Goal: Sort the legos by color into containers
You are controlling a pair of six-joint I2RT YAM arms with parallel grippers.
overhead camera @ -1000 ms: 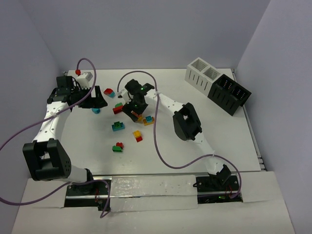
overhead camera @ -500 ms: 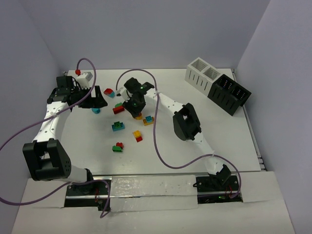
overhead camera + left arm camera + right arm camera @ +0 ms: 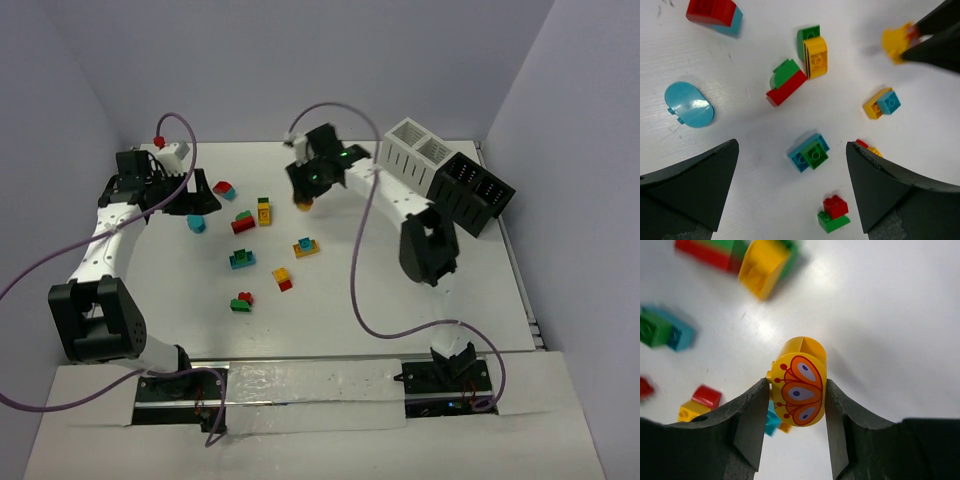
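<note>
Our right claw (image 3: 796,392) is closed partway on a yellow brick (image 3: 800,382) with a butterfly print, pinching its two flanks. In the top view it hangs above the desk (image 3: 480,290), beyond the loose bricks (image 3: 243,258) and a short way left of the white bins (image 3: 418,150), with the black bins (image 3: 470,190) further off. The left claw (image 3: 791,147) gapes wide with nothing in it, over the scatter.

The brick is rounded at one end and the claw meets only a narrow band of its sides. We judge that a quick swing could twist it loose or drop it short of the bins. The other risk is the wrong bin, since nothing here shows which one takes yellow.

We cannot see inside any bin. The brick's far end is hidden behind its printed face, and the desk behind it in the right wrist view is blurred. From above, the brick is a mere speck under the claw.
</note>
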